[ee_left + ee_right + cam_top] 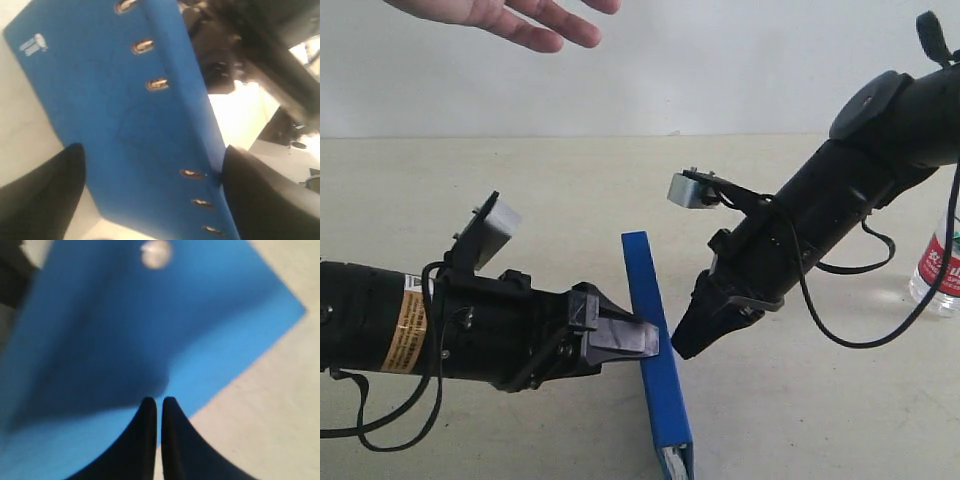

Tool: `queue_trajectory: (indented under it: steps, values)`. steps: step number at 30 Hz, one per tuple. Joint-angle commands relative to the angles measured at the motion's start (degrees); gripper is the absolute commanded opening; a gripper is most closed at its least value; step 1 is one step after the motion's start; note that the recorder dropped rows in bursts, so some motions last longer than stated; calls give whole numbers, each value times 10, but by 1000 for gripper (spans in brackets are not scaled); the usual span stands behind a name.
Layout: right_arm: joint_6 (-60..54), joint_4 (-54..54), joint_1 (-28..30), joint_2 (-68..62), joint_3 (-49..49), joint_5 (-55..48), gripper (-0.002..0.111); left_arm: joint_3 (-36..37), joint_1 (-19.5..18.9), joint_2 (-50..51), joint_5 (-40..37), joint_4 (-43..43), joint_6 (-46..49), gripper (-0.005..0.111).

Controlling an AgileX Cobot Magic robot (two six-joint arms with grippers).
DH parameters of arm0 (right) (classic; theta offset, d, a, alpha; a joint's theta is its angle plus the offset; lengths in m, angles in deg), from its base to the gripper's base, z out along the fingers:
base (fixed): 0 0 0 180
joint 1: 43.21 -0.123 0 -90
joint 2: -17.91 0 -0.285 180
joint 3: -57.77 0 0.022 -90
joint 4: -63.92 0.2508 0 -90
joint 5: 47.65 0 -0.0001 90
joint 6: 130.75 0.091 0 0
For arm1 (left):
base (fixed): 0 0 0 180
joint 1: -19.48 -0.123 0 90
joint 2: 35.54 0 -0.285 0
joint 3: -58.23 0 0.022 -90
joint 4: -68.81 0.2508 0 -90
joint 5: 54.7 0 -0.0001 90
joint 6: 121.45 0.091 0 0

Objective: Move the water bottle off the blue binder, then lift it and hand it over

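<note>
Binder (665, 400) on edge, lengthwise toward camera

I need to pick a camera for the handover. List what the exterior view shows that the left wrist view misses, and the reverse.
Exterior view only: the water bottle at far right and a person's hand overhead. Left wrist view only: the silver rivets along the blue binder. Both: that binder, with the open left gripper at it.
</note>
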Motion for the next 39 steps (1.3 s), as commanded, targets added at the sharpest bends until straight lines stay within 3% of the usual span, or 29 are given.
queue_trajectory:
  steps: [1,17,29,32,39]
  values:
    - [-53,54,0,9,-1,-47,0,8,1,7,-62,89,-34,68]
    - [-107,95,0,9,-1,-69,0,-7,1,-79,-47,89,-47,68]
    - [-114,99,0,9,-1,-69,0,-10,1,-76,-71,105,-68,68]
    - [-114,99,0,9,-1,-69,0,-10,1,-76,-100,150,-127,62]
    - [-114,99,0,9,-1,-69,0,-9,1,-76,-115,160,-126,49]
